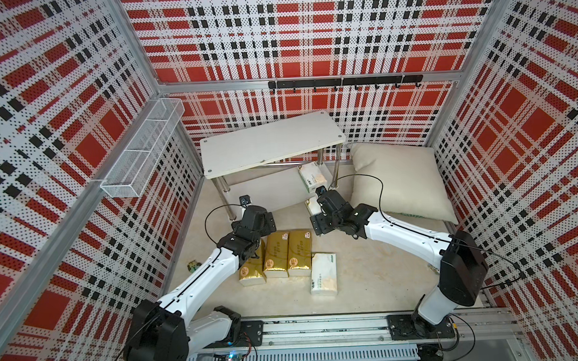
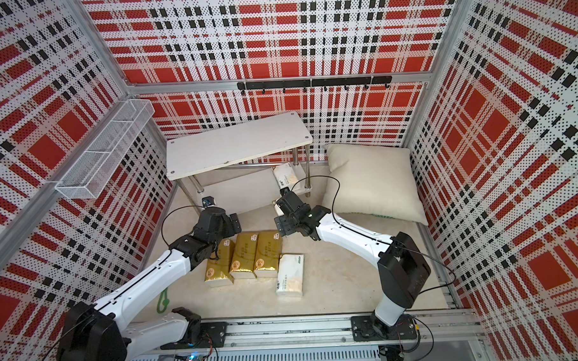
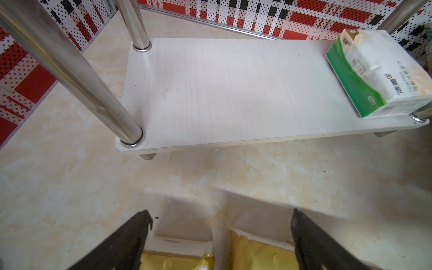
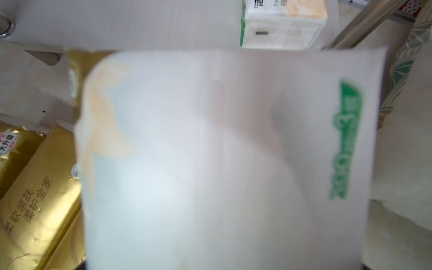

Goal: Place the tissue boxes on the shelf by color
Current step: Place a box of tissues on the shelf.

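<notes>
Tissue boxes, six in all: three gold packs lie side by side on the floor in front of the shelf [image 1: 273, 142], touching one another — gold pack one [image 1: 251, 267] partly under the left arm, gold pack two [image 1: 277, 254], gold pack three [image 1: 299, 252]. A white pack [image 1: 324, 274] lies on the floor just beside the third gold one. Another white pack [image 3: 378, 72] sits on the lower board [image 3: 222, 93] of the shelf, at its end near the cream pillow [image 1: 400, 180]; upper board bare in both top views. Third white pack [image 4: 222, 152] fills the right wrist view, blurred, close to the lens; in a top view only a sliver of it [image 2: 277, 208] shows beneath the right gripper [image 1: 318, 201], just before the lower board's front edge. Right gripper is clamped on this pack, fingers hidden by it. Left gripper [image 3: 219, 236] hangs above the far ends of the gold packs, jaws wide apart, holding nothing, pointed toward the shelf's lower board. Wire basket [image 1: 144, 153] and hook rail [image 1: 343, 82] hang on the walls.
</notes>
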Robot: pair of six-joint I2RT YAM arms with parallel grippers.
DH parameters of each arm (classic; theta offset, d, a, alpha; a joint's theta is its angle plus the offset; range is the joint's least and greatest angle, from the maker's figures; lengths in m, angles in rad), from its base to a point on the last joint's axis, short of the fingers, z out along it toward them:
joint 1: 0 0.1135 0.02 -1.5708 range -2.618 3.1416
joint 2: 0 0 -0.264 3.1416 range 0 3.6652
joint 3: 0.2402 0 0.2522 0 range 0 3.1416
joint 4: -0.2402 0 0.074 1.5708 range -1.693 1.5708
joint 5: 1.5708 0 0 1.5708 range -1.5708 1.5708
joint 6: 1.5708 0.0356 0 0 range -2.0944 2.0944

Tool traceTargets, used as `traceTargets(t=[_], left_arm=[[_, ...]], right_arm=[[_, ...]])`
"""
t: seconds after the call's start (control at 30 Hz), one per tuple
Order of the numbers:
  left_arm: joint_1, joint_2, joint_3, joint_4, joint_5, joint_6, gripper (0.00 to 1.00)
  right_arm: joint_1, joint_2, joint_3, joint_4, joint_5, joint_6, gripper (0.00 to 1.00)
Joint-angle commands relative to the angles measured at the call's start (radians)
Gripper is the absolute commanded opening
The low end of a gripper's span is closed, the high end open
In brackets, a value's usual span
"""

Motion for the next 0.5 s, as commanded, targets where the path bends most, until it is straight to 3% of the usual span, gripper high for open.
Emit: traceTargets(t=[0.0,0.47], left_arm=[[0.003,-0.023,0.006,-0.015,0.008,0.009,0.98],[0.011,-0.048,0.004,-0.047,-0.023,-0.005,0.98]], right_arm=[[-0.005,0.048,0.064,0.034,-0.026,-0.030,0.91],[-0.014,0.245,0.295,0.005,-0.076,-0.024,0.91]])
